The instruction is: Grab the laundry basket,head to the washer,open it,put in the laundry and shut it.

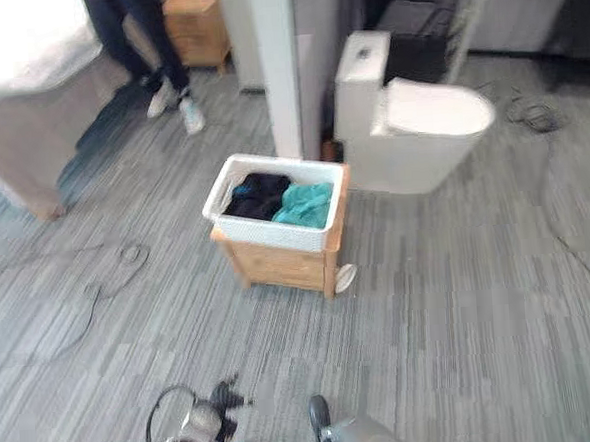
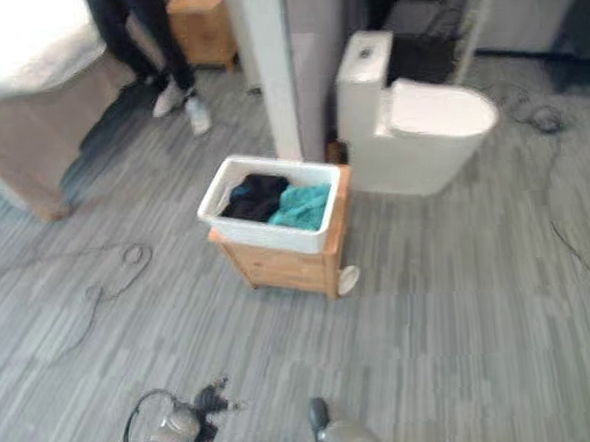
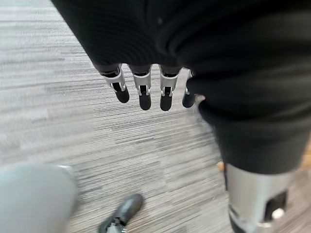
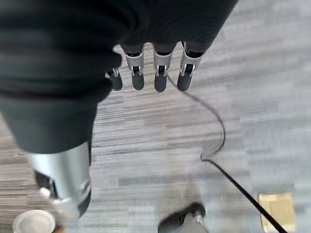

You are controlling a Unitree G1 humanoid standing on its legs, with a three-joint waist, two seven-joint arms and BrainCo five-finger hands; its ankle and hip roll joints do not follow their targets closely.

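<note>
Grey floor (image 1: 461,311) lay between robot and laundry basket (image 1: 275,227). Both the left hand (image 3: 146,90) and right hand (image 4: 155,73) hung slack-fingered, empty; it should close in squarely, then grip both rims.

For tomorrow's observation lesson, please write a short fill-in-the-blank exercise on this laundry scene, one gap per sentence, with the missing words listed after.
1. The white laundry basket rests on a small ____ stand.
2. Inside the basket, a teal garment lies beside a ____ one.
3. The left hand and right hand hang over the floor, holding ____.
4. Behind the basket stands a white ____.

Missing words: wooden; black; nothing; toilet
</note>
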